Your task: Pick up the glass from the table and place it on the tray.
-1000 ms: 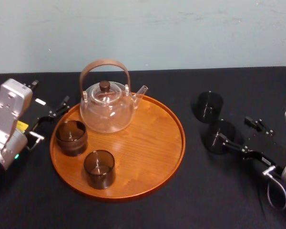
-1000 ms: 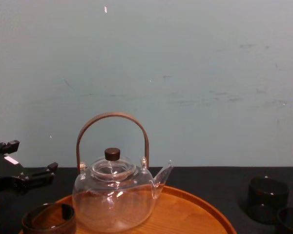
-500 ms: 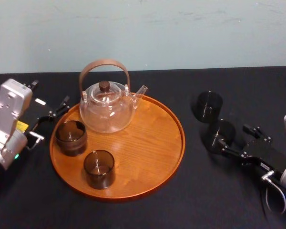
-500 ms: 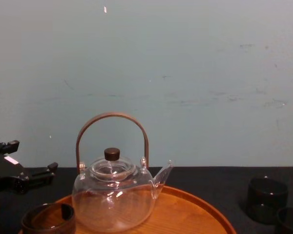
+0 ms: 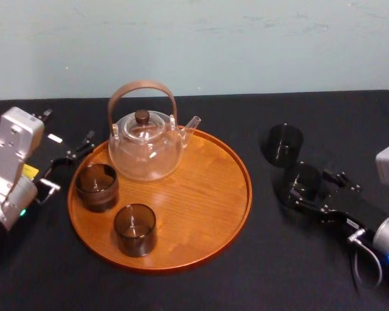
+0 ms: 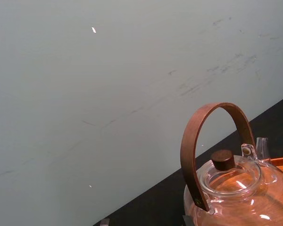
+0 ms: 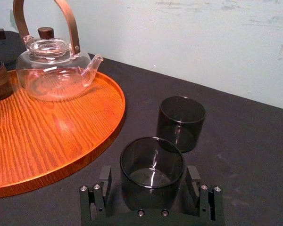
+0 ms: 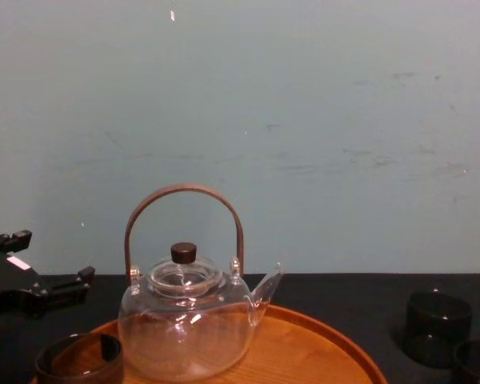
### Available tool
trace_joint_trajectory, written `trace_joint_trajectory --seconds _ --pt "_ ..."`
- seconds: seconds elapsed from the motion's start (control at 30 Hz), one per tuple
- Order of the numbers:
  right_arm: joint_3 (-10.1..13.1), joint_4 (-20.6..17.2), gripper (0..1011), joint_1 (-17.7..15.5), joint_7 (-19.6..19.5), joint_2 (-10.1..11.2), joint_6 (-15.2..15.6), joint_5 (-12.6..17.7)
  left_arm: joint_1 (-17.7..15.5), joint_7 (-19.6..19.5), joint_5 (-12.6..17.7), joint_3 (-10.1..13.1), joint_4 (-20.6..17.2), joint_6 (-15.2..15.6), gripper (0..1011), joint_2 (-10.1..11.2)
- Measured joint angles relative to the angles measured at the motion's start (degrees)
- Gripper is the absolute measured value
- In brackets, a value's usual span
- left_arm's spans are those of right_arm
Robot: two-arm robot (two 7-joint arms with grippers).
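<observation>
Two dark smoked glasses stand on the black table (image 5: 266, 259), right of the tray (image 5: 207, 194). My right gripper (image 5: 309, 184) is open and straddles the nearer glass (image 5: 303, 178). In the right wrist view that glass (image 7: 152, 165) sits between the fingers (image 7: 105, 179) with a small gap on each side. The farther glass (image 5: 285, 144) (image 7: 180, 122) stands just behind it, free. The round orange-brown tray (image 7: 47, 136) carries a glass teapot (image 5: 146, 146) and two brown glasses (image 5: 97, 186) (image 5: 135, 229). My left gripper (image 5: 66, 127) rests open by the tray's left rim.
The teapot's tall wooden handle (image 8: 184, 196) arches over the back of the tray. The tray's right half (image 5: 211, 188) is bare wood. A pale wall (image 8: 304, 120) closes off the table at the back. Bare black tabletop lies between the tray's rim and the two dark glasses.
My right gripper has moved down, so its open fingers now stand on both sides of the nearer dark glass. The left arm and everything on the tray have stayed put.
</observation>
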Motion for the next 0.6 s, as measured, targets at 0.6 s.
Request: trace_joint_trajectory --seconds 0.6 --pt "-0.6 5.0 1007 3.9 2.5 -3.2 1.3 -2.0 0.0 0.0 0.0 0.0 0.0 0.0 1001 0.0"
